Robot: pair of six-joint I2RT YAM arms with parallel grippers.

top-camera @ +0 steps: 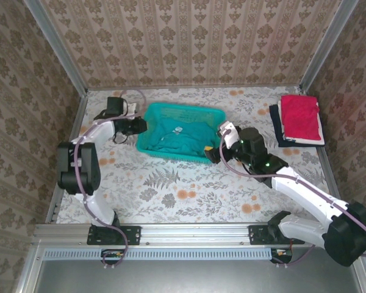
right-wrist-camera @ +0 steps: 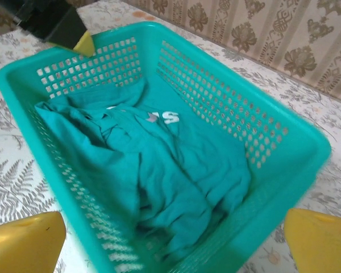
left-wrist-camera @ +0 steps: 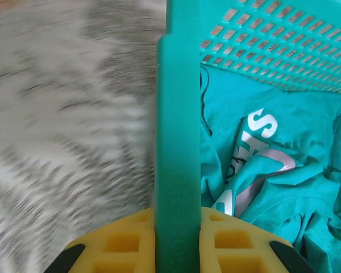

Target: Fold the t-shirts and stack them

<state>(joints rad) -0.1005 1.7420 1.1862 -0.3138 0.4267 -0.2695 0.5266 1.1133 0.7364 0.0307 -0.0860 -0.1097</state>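
Note:
A crumpled teal-green t-shirt (top-camera: 177,137) with white print lies inside the teal mesh basket (top-camera: 183,110). My left gripper (top-camera: 141,126) is shut on the basket's left rim. In the left wrist view that rim (left-wrist-camera: 177,142) runs up between the yellow fingers (left-wrist-camera: 125,244), with the t-shirt (left-wrist-camera: 273,170) to its right. My right gripper (top-camera: 215,141) hangs open over the basket's right end. Its yellow fingers (right-wrist-camera: 23,244) straddle the near rim (right-wrist-camera: 307,136) and the t-shirt (right-wrist-camera: 170,165) without touching them. A folded red t-shirt (top-camera: 301,117) rests on a white one, with a dark navy one (top-camera: 274,125) beneath, at the back right.
The basket stands at the back middle of the floral tablecloth (top-camera: 189,195). Patterned walls close in the back and both sides. My left gripper's yellow finger (right-wrist-camera: 82,41) shows at the basket's far corner in the right wrist view.

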